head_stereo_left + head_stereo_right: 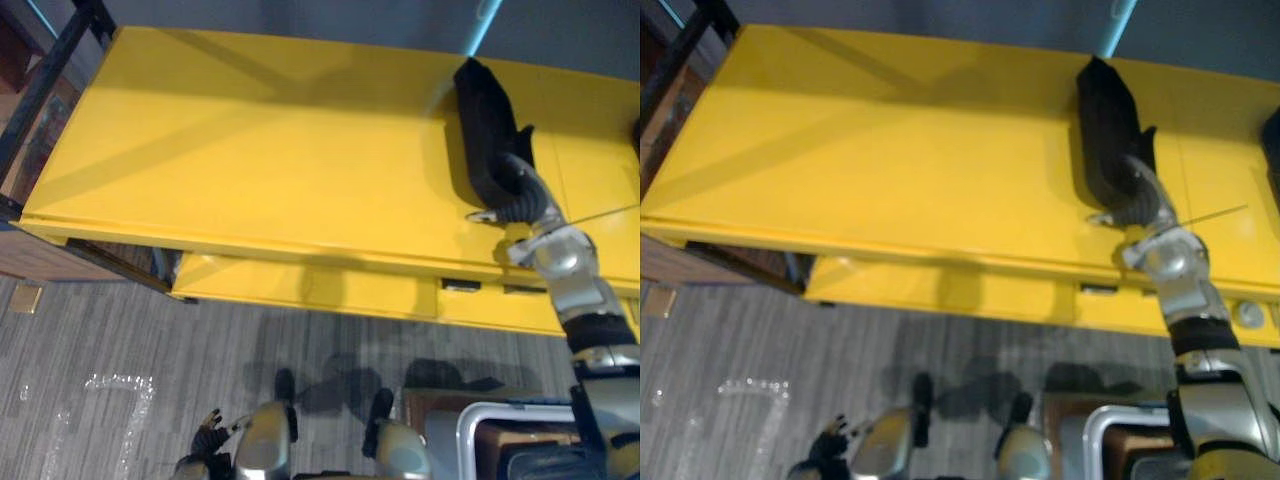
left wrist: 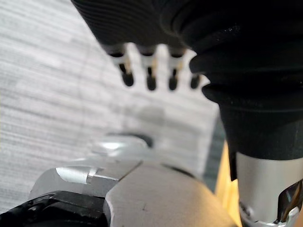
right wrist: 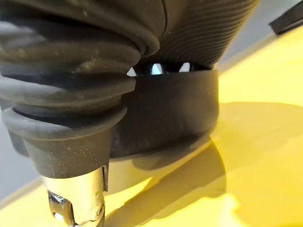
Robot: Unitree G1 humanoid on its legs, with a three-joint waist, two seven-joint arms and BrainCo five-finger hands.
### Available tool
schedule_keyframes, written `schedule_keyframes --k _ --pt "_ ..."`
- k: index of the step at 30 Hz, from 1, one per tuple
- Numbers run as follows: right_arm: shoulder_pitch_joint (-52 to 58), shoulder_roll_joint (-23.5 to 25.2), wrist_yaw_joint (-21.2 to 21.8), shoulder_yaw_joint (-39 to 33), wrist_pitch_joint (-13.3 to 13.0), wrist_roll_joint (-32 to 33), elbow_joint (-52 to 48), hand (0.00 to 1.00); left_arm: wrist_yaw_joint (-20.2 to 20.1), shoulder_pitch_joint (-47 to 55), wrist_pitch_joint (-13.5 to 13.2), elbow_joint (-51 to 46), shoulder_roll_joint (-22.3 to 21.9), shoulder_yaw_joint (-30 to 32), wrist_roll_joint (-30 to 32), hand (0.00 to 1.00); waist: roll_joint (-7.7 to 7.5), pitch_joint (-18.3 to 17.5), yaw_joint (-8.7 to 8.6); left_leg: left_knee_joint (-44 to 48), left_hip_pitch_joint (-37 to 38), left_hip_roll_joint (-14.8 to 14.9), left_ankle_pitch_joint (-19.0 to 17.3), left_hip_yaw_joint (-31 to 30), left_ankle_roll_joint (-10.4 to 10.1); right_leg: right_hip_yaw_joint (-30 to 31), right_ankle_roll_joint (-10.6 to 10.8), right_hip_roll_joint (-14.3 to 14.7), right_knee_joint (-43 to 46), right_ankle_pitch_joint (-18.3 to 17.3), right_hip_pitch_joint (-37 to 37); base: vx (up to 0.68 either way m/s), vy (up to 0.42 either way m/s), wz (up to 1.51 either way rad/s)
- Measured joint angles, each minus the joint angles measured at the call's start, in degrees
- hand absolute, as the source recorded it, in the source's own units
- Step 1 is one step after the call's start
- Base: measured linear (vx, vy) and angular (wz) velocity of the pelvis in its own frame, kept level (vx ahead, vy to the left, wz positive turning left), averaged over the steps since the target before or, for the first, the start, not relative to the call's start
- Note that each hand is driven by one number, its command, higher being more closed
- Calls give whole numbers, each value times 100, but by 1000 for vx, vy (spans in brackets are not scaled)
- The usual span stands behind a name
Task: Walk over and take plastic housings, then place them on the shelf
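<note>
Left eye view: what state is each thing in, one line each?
Black plastic housing, held just above the shelf.
Yellow shelf top, with the housing above its right part.
Right robot hand, holding the housing's near end.
Left robot hand, open, hanging low over the grey carpet floor.

Both head cameras look steeply down, sharing the yellow shelf and carpet. The left wrist camera faces carpet past the left hand. The right wrist camera sits very close to a black plastic housing.

Bright light, diagonal shadows across yellow shelf
</note>
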Motion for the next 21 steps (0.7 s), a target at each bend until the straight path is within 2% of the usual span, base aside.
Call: schedule_keyframes --k 5,14,18,21 --pt "62 -23 -9 -167 145 -9 38 0 -1 0 17 -6 -9 26 -1 0 0 0 2 88 -17 30 -45 2 -12 7 -60 17 27 -36 0 -2 -2 -1" --pt "116 -40 -173 -212 115 -80 42 0 -1 -1 33 -18 -11 33 -2 0 8 -8 -8 168 -103 45 -71 1 -16 16 -83 19 77 -52 -73 -1 -1 0" --pt "171 -48 -639 -219 -265 -296 109 0 -2 -4 35 -18 -12 37 -3 0 10 -9 -9 180 -126 45 -72 -3 -17 15 -56 16 89 -35 -92 0 0 0" --pt "188 -59 -807 -219 -494 -299 114 0 -4 -4 35 -16 -12 37 -2 0 12 -10 -11 181 -126 50 -72 -5 -17 14 -54 20 89 -34 -92 0 0 0"
